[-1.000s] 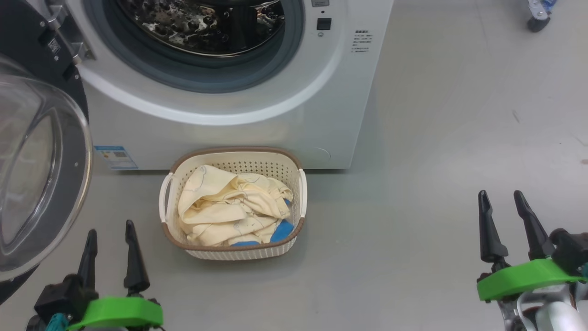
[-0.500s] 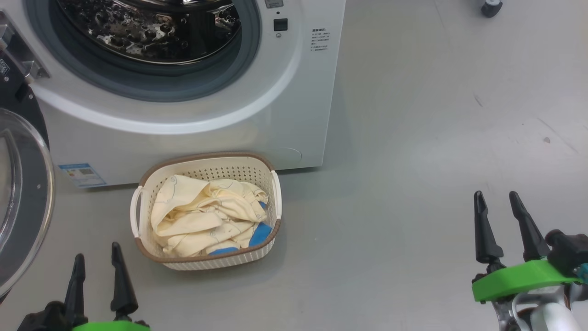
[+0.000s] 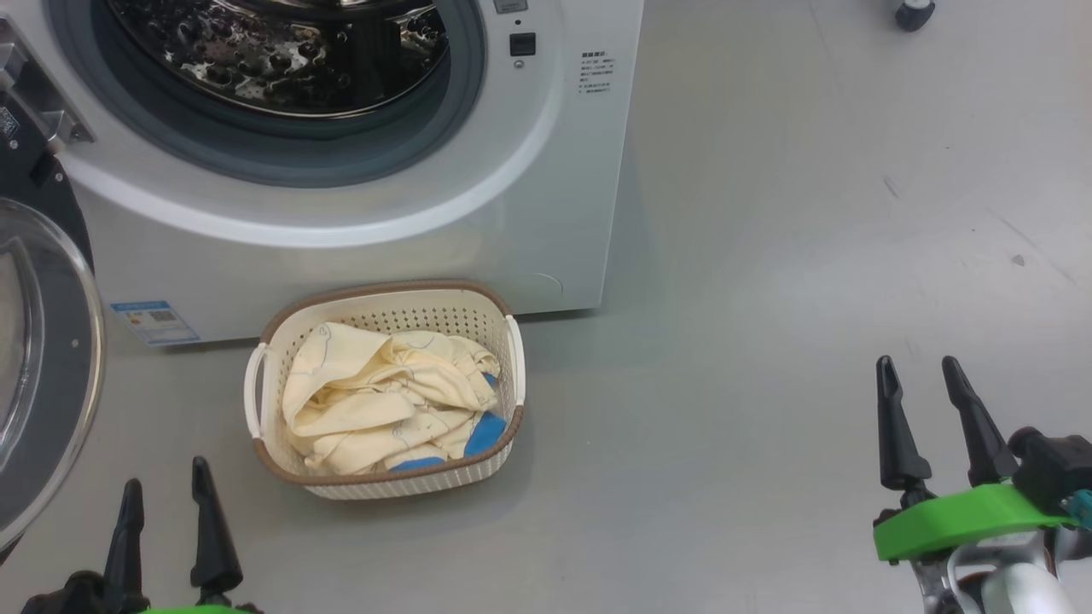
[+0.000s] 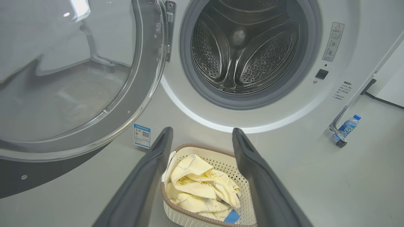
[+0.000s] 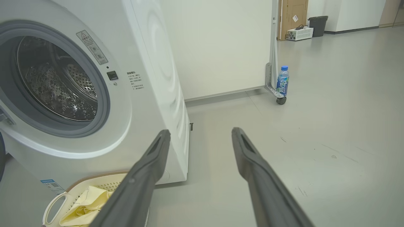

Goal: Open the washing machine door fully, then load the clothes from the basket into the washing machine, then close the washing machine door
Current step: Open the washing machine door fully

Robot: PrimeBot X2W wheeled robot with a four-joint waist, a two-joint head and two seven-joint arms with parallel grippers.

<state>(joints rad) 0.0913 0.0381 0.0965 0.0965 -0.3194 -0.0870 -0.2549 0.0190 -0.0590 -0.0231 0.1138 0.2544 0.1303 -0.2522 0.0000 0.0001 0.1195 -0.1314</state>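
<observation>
Left wrist view: water bottle beside castor, right of washing machine.

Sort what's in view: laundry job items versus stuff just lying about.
Job: washing machine; washing machine door, swung open; basket; clothes in the basket.
Lying about: water bottle by a wheeled frame; dark bin; white box beside it.

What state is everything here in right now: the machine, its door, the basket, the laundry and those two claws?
washing machine: drum empty.
washing machine door: swung open on its hinge.
basket: upright on the floor in front of the machine.
clothes: crumpled in the basket.
left gripper: open, empty.
right gripper: open, empty.
water bottle: upright, capped.
</observation>
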